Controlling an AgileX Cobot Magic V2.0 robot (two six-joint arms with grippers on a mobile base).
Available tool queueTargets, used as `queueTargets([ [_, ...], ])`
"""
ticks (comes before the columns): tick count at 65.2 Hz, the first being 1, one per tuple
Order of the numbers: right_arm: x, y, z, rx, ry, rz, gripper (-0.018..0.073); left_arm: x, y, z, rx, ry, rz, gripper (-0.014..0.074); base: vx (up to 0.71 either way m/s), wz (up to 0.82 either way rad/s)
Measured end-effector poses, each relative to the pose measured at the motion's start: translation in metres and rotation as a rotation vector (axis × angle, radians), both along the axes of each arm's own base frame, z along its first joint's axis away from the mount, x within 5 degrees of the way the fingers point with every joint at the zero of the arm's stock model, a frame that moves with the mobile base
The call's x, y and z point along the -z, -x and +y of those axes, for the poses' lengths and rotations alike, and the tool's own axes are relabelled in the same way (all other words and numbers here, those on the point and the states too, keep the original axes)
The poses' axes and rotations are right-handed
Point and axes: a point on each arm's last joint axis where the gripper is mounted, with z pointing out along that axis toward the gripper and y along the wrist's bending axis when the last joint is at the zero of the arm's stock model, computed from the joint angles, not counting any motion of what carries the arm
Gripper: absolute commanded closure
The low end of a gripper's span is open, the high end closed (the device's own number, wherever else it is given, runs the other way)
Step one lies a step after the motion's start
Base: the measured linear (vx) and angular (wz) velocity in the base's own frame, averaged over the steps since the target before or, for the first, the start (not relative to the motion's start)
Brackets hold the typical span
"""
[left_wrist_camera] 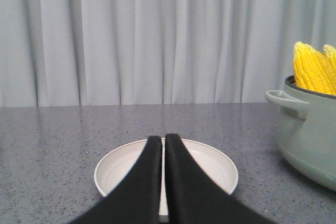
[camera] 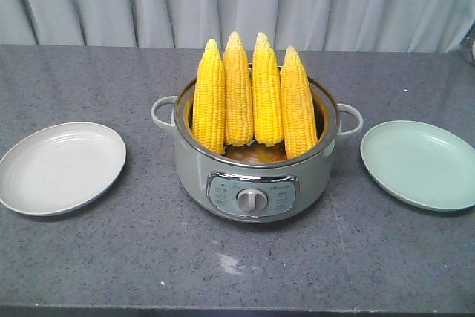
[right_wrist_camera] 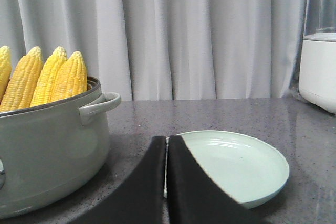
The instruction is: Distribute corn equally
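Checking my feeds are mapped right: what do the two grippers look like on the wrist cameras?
They look alike. The left gripper and the right gripper each show two smooth matte black fingers, broad at the base and tapering in a curve to rounded tips. No cables or markings show; the arms are out of view.

Four corn cobs (camera: 239, 94) standing in the pot (camera: 194, 170), pot mid-table (camera: 148, 257), left plate (camera: 61, 167) beside it, right plate (camera: 419, 162) opposite

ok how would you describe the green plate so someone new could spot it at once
Find the electric pot holding four corn cobs mid-table. Plates flank it; the green plate lies on the robot's right. It is pale mint, while the left plate is off-white.
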Motion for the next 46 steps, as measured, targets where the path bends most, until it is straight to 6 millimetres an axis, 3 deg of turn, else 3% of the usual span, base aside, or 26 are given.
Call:
queueTargets([
  [46, -0.0012, 0.0001, 0.0001, -0.001, -0.001, -0.013, 0.057, -0.0001, 0.0, 0.0, 0.0, 0.0, -0.001, 0.0603, 0.0, 0.0],
])
